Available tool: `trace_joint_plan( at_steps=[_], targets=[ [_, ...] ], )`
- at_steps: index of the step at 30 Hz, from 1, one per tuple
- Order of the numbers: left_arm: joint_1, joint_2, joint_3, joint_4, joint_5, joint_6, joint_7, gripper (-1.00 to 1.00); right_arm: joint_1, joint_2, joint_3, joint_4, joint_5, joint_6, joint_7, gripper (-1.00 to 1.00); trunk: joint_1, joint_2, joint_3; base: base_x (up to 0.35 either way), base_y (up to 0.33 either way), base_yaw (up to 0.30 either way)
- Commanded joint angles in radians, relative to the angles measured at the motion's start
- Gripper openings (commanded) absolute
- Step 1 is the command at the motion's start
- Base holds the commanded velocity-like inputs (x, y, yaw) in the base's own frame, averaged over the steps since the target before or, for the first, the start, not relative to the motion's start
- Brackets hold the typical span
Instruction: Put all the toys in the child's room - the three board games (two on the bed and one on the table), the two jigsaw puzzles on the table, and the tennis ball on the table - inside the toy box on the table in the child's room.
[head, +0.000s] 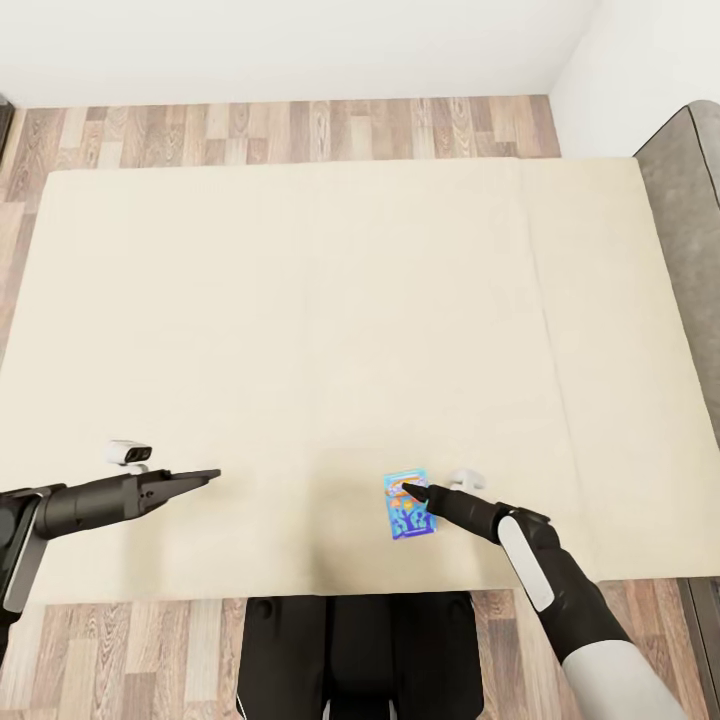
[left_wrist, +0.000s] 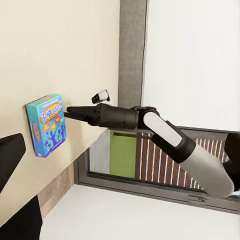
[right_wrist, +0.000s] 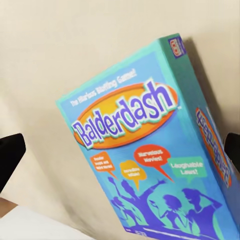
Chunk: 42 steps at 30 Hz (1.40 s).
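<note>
One board game (head: 408, 506) is found flat on the bed (head: 300, 350), long axis toward the robot, between the spread jaws of the nearer right gripper (head: 408, 491); the left gripper's (head: 205, 476) jaw state cannot be told.

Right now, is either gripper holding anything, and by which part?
Nothing is held. The right gripper is open, its fingers straddling the board game on the bed without visible contact. The left gripper hovers apart, holding nothing.

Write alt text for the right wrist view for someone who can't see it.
A light blue board game box with purple lettering, titled Balderdash, lies flat on the beige bed. Dark fingertips of the right tool sit at either edge, apart, not touching it.
</note>
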Motion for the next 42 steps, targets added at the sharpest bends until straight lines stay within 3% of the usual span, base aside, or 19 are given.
trace_joint_plan(
  at_steps=[1, 42],
  targets=[
    [0.0, -0.001, 0.0, 0.0, -0.001, 0.011, -0.004, 1.0, 0.0, 0.0, 0.001, -0.001, -0.002, 0.004, 0.001, 1.0, 0.001, -0.002, -0.001, 0.0, 0.0, 0.0],
    [-0.001, -0.002, 0.002, 0.0, -0.001, 0.007, -0.006, 1.0, 0.0, 0.002, 0.001, -0.001, -0.002, 0.004, 0.004, 1.0, 0.001, -0.002, -0.001, -0.01, 0.047, 0.0]
  ],
)
